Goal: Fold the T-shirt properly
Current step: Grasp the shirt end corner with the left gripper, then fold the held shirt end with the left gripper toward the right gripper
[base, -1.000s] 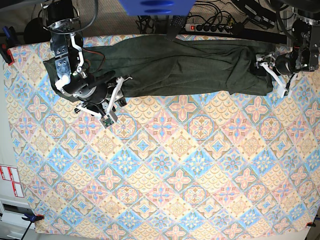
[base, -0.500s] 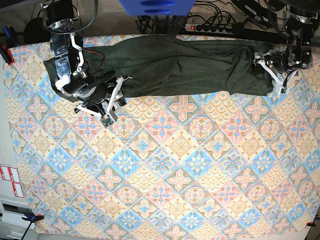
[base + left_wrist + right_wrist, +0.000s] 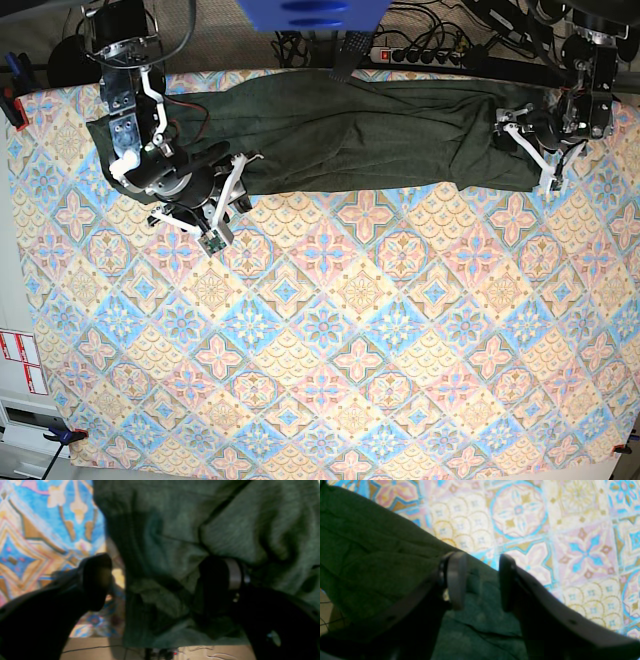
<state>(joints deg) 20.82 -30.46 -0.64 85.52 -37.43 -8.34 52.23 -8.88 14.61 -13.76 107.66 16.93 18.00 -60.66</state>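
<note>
The shirt lies in a long band across the top of the base view on the patterned cloth; it looks soft, thin and light, likely to sag and bunch. The left gripper gapes wide over its rumpled right end, the right gripper stands partly open at its lower left edge, neither holding. Pinching both layers at the end corners seems best.

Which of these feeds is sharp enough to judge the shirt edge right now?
Base view: evenly lit and sharp, the T-shirt edge reads clearly against the patterned cloth. Left wrist view: blurred and dim, the left end effector fingers are near-black silhouettes. Right wrist view: soft focus, shirt in shadow, bright washed-out cloth beyond the right end effector.
</note>
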